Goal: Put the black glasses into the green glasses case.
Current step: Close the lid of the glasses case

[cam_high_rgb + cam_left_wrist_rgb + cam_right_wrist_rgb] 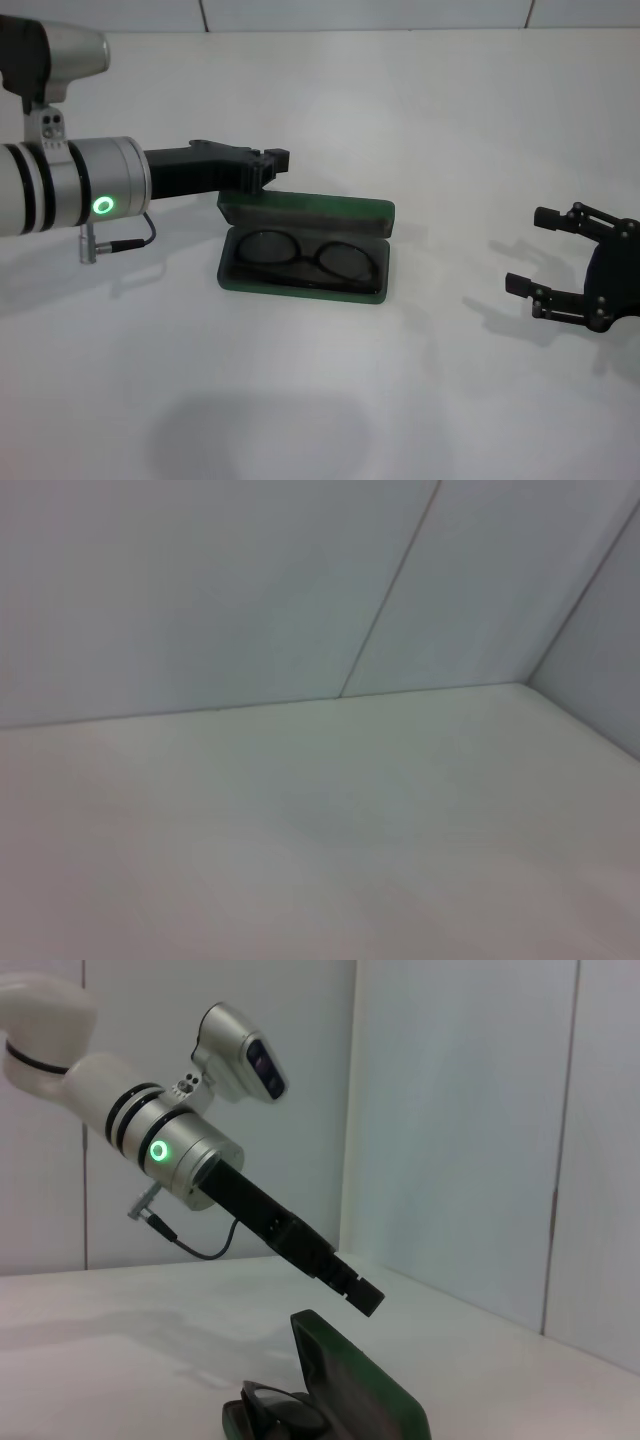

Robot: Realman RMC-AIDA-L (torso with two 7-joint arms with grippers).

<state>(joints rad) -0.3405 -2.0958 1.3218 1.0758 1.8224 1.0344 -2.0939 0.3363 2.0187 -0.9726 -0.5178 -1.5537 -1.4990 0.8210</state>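
The green glasses case [300, 291] lies open in the middle of the white table, its lid [310, 209] raised at the back. Inside its tray lie the black glasses [306, 256], lenses side by side. My left gripper [268, 166] is shut and hovers just above the lid's left end, holding nothing. My right gripper [527, 250] stands open and empty over the table, well to the right of the case. The right wrist view shows the case [360, 1385] with the glasses [275, 1412] in it and the left gripper [358, 1296] above the lid. Only table and wall appear in the left wrist view.
The white table [320, 400] stretches around the case with nothing else on it. White wall panels [450, 1110] rise behind the table's far edge.
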